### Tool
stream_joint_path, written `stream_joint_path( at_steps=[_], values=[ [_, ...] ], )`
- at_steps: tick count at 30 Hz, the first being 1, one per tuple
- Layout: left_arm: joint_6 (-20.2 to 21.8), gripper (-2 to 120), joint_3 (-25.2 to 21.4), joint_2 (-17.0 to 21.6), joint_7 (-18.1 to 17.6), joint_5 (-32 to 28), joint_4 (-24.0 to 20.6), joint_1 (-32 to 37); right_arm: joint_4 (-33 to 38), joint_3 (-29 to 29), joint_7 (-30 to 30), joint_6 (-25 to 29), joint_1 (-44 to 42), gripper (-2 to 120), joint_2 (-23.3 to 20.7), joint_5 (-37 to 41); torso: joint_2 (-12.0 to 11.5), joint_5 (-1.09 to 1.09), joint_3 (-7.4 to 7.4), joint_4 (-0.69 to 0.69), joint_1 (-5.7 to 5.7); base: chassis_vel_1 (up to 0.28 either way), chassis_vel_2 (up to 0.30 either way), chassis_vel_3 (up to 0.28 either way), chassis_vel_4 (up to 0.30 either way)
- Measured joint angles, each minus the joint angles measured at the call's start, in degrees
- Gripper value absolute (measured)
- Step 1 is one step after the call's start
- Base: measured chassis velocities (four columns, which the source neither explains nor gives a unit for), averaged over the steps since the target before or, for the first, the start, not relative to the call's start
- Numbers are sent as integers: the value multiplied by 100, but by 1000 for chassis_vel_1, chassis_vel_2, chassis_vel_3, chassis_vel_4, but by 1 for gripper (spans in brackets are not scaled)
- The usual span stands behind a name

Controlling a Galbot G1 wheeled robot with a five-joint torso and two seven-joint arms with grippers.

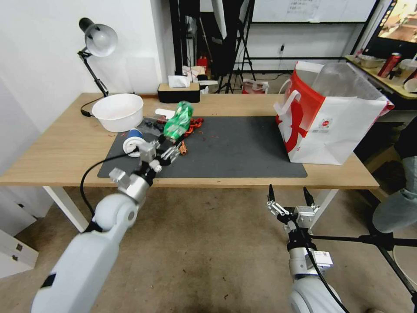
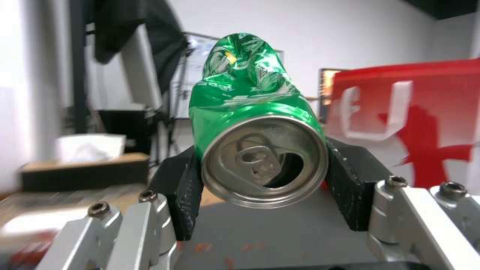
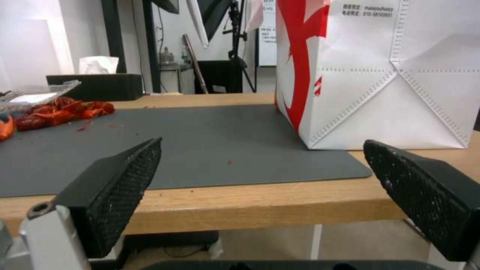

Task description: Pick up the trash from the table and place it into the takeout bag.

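1. The left end effector (image 1: 173, 143) is up over the near-left part of the dark mat (image 1: 234, 148), clamped on the crushed green can (image 1: 178, 121), which is lifted clear of the counter (image 1: 61, 148).
2. From its wrist, the can (image 2: 255, 123) sits pinched between the two black pads (image 2: 186, 195), its opened top facing back toward the wrist.
3. Beyond that end effector lie red scraps (image 1: 196, 124); just to its left a blue white-lidded cup (image 1: 132, 140) lies on its side, with a white bowl (image 1: 118, 111) past it.
4. The takeout bag (image 1: 330, 119) stands upright well off to the right of the can, on the mat's far end.
5. The right end effector (image 1: 290, 196) hangs low before the counter's front edge, spread wide and holding nothing.
6. Ahead of its pads (image 3: 120, 187), the bag (image 3: 395, 82) stands on the mat (image 3: 200, 146).
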Motion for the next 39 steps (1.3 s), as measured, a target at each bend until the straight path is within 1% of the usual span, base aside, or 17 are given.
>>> stream_joint_path(
  at_steps=[2,3,4,5,8,9,12,17,21,24,25,29,30,33,34,38,39],
  values=[
    [-15,53,459,170,23,-269,142,-468,-28,2,-1,6,37,100,10,-18,0,0,0,0,0,0,0,0,0],
    [-17,53,533,192,25,-298,170,-541,-32,4,-1,6,46,100,10,-18,0,0,0,0,0,0,0,0,0],
    [-34,53,823,275,41,-396,273,-842,-44,6,-4,7,79,100,-9,-19,1,1,0,-1,0,0,0,0,0],
    [-34,53,823,275,41,-396,273,-842,-44,6,-4,7,79,100,-9,-19,1,1,0,-1,0,0,0,0,0],
    [-16,53,1411,370,29,-680,456,-1524,-83,16,-19,11,151,100,-58,-17,1,1,1,0,0,0,0,0,0],
    [-16,53,1411,370,29,-680,456,-1524,-83,16,-19,11,151,100,-58,-17,1,1,1,0,0,0,0,0,0],
    [62,53,1893,342,-5,-856,638,-2180,-127,18,-24,27,195,100,-61,-13,0,1,1,0,0,0,0,0,0],
    [98,53,2238,222,-29,-997,836,-2670,-162,19,-28,51,203,100,-60,-13,0,1,1,1,0,0,0,0,0],
    [116,53,2531,33,-42,-1130,1044,-3096,-165,52,-28,53,203,100,-89,9,0,2,1,0,1,0,0,0,0],
    [120,53,2944,-289,-67,-1208,1316,-3594,-169,97,-27,53,210,100,-112,48,0,2,1,0,0,0,0,0,0],
    [120,53,2944,-289,-67,-1208,1316,-3594,-169,97,-27,53,210,100,-112,48,0,2,1,0,0,0,0,0,0],
    [114,53,3439,-655,-94,-1266,1637,-4121,-189,119,-22,65,202,100,-85,68,0,3,1,0,0,0,0,0,0],
    [114,53,3439,-655,-94,-1266,1637,-4121,-189,119,-22,65,202,100,-85,68,0,3,1,0,0,0,0,0,0],
    [106,53,3917,-992,-142,-1339,1980,-4628,-194,140,-18,74,185,100,-69,98,0,2,1,-1,0,0,0,0,0],
    [106,53,3917,-992,-142,-1339,1980,-4628,-194,140,-18,74,185,100,-69,98,0,2,1,-1,0,0,0,0,0],
    [101,53,4304,-1369,-173,-1419,2423,-5172,-212,167,-12,96,181,100,-28,106,0,2,0,0,1,0,0,0,0],
    [101,53,4304,-1369,-173,-1419,2423,-5172,-212,167,-12,96,181,100,-28,106,0,2,0,0,1,0,0,0,0]
  ],
)
